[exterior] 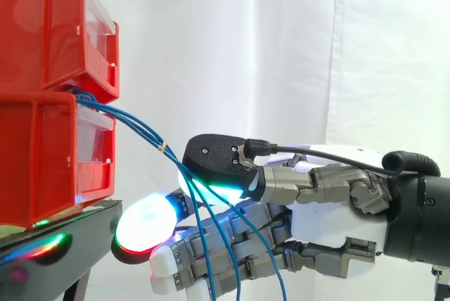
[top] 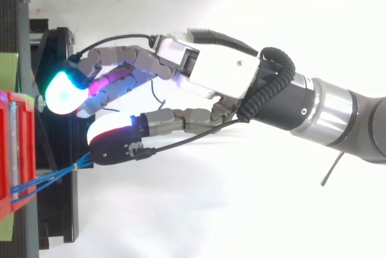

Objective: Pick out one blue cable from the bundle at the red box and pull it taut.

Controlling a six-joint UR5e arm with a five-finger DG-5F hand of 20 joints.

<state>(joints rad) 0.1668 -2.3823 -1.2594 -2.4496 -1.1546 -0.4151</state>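
The hand (exterior: 337,220) is spread, holding nothing, with the blue cables (exterior: 151,137) running from the red box (exterior: 42,160) down between its thumb and fingers. Closing here likely traps several bunched strands, not one.

Side cam: level with red bins (exterior: 56,90), close, faces across their front toward white curtain (exterior: 281,48). Top cam: close above bins, faces down. Shared: bin fronts, hand (top: 223,71) beside them.

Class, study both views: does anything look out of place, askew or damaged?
Nothing looks damaged or spilled. The blue cables sag slack from between the stacked red bins, bound by a small yellow tie, and drape past the hand.
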